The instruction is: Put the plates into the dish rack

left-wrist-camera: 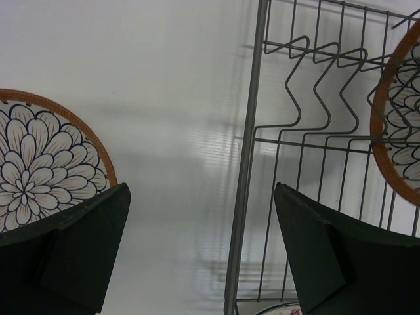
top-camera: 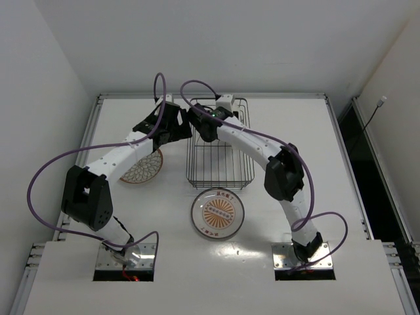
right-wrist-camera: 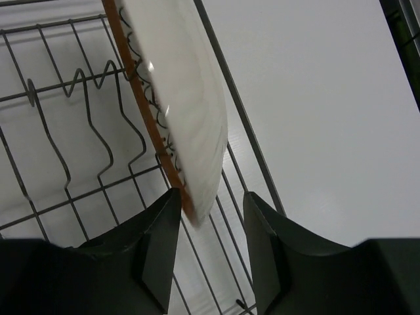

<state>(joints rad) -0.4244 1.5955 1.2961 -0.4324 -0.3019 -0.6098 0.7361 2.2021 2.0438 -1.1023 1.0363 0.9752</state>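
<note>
Findings for you at this moment, all located from the dish rack [top-camera: 220, 164] at the middle of the worktop [top-camera: 315, 170].

Plates:
- One plate [right-wrist-camera: 177, 85] is inside the rack. It stands on edge, leaning, next to the zigzag wire dividers and close to one long side rail. Its plain white underside faces your right wrist camera. The left wrist camera catches its orange rim and petal pattern [left-wrist-camera: 397, 125] beyond the dividers.
- The petal plate [top-camera: 143, 167] lies flat on the worktop just outside the rack's left side, near but not touching it. It appears again at the left of the left wrist view [left-wrist-camera: 39, 157].
- The sunburst plate [top-camera: 218, 213] lies flat on the worktop just off the rack's near end, face up and apart from the wire.

Hands:
- Your right hand [right-wrist-camera: 211, 197] is over the far part of the rack, with its fingers narrowly parted. The lower rim of the standing plate sits between them. The rim is at or against the finger on the left of that view, and a gap shows between it and the other finger. No clamp is seen.
- Your left hand [left-wrist-camera: 201, 197] is spread wide and holds nothing. It hangs over the rack's left rail, with one finger above bare worktop outside the rack and the other above the wire floor inside.

From above, both hands meet at the rack's far left portion, the left [top-camera: 176, 125] just outside and the right [top-camera: 200, 125] just inside.
</note>
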